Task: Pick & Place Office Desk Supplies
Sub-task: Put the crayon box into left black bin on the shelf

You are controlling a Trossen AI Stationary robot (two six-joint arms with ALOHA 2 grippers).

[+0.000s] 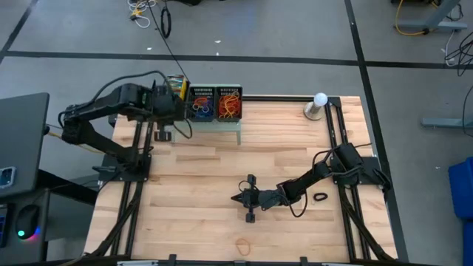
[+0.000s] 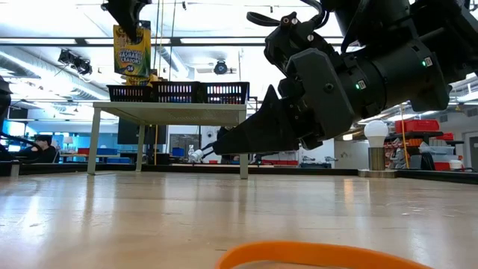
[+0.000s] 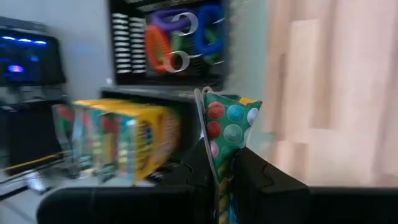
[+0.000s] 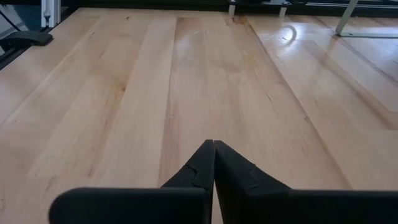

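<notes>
My left gripper (image 2: 128, 19) is over the far-left end of the pale-green shelf (image 2: 172, 112) and is shut on a yellow-green crayon packet (image 2: 132, 52). The packet hangs over the leftmost black mesh tray (image 2: 131, 92). That tray holds several more yellow packets (image 3: 118, 143). The two trays beside it (image 1: 216, 103) hold coloured rubber bands (image 3: 180, 37). My right gripper (image 1: 236, 198) is shut and empty. It sits low over the middle of the table, pointing left. An orange rubber band (image 2: 321, 255) lies flat near the table's near edge, and a black one (image 1: 320, 197) lies to the right. My left gripper pinches the packet's upper end (image 2: 131, 31) between its two fingers, coming from above and pointing down. In the left wrist view the packet's thin edge (image 3: 217, 168) runs between the fingers (image 3: 261, 177). The packet hangs upright below them, lifted clear, with its lower end just above the tray's rim.
A white light bulb on a stand (image 1: 319, 103) sits at the far-right corner of the table. A monitor (image 1: 22, 140) is off the table's left edge. Bare wood (image 4: 186, 81) stretches between the right gripper and the shelf.
</notes>
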